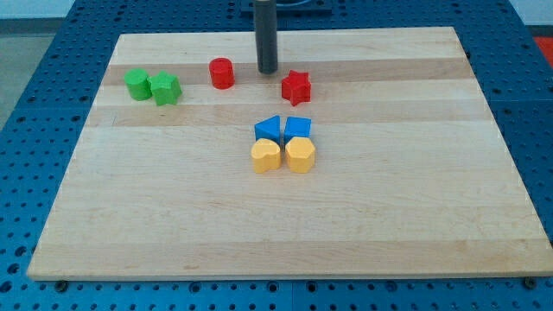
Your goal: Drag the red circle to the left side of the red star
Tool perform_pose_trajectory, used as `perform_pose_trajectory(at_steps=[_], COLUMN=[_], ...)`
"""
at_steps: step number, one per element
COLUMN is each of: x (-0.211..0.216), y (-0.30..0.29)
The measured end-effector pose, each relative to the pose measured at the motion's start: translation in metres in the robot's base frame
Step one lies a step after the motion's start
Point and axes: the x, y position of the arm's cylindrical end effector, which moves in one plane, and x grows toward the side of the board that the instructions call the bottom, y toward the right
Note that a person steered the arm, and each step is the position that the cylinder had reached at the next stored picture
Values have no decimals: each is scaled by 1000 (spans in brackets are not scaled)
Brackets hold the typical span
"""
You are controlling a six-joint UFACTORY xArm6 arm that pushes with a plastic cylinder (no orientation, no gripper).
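Observation:
The red circle (222,73) stands on the wooden board (285,216) near the view's top, left of centre. The red star (295,86) lies to its right and slightly lower. My tip (268,71) rests on the board between them, closer to the star, touching neither block. The rod rises straight up out of the view's top.
Two green blocks (152,86) sit side by side at the view's upper left. A blue triangle (269,129) and a blue cube (298,128) sit mid-board, with a yellow heart (266,157) and a yellow hexagon (301,155) just below them.

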Motion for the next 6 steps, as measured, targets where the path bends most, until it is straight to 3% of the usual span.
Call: perform_pose_trajectory(at_steps=[2,3,5,6], x=[-28,-5,55,58], y=[-114,-116,-22,-10])
